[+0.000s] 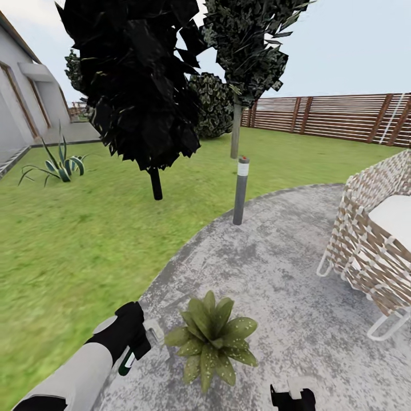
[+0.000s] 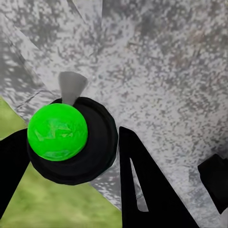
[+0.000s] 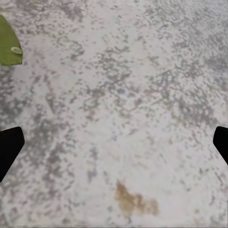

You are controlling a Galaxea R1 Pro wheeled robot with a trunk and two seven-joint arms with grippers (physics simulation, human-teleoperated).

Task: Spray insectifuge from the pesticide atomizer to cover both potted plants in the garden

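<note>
With the left gripper [image 1: 137, 342] closed on the atomizer [image 1: 128, 361], the plant [image 1: 214, 337] sits just beside it on the patio [image 1: 285, 274], toward the chair [image 1: 374, 240]. Its long axis appears tilted, nozzle toward the leaves. The right gripper [image 1: 292, 395], fingers spread and empty, hangs near the plant.

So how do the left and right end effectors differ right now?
The left end effector is shut on the pesticide atomizer, beside the potted plant; the right end effector is open and holds nothing. The left shows more fully in the head view, the right barely at its bottom edge. Both hang over the patio.
</note>
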